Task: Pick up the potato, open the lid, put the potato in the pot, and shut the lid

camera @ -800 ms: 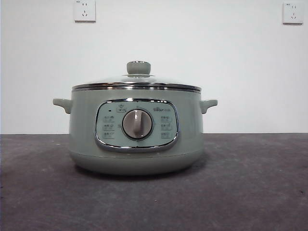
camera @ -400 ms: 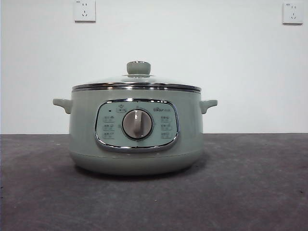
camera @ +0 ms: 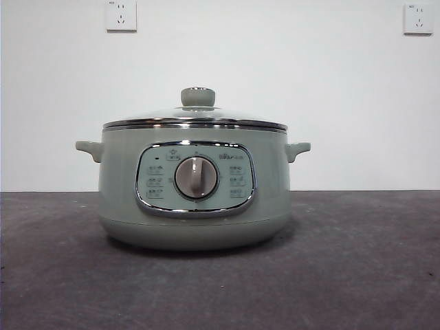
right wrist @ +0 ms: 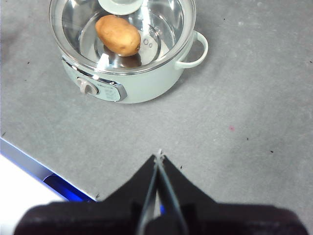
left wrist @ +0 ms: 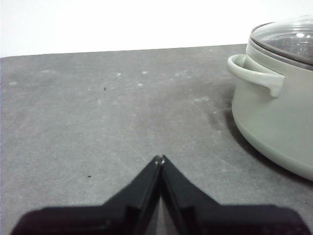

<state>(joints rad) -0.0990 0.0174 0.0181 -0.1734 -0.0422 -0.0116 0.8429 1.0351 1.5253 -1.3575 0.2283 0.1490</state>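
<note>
The left gripper [left wrist: 160, 159] is seen with its two black jaws pressed together on nothing, held low over the dark grey tabletop [left wrist: 98, 122], off to one side of the wide pale sage-green electric pot [left wrist: 274, 122] and well apart from its small side handle [left wrist: 254, 73]. The right gripper [right wrist: 159, 157] is likewise closed and empty, held high above the table so that the pot [right wrist: 142, 88] is looked down on from a distance. Both arms are judged to be parked clear of the work — neither is shown in the front view. The round clear glass lid [camera: 196, 118] with its chrome rim and sage-green knob [camera: 198, 96] is seated squarely on the pot [camera: 124, 185], and through the glass the oval orange-brown potato [right wrist: 117, 35] is seen lying on the shiny pot floor, off centre. With the potato enclosed and the lid down, the task is judged complete — nothing is left to be grasped.
</note>
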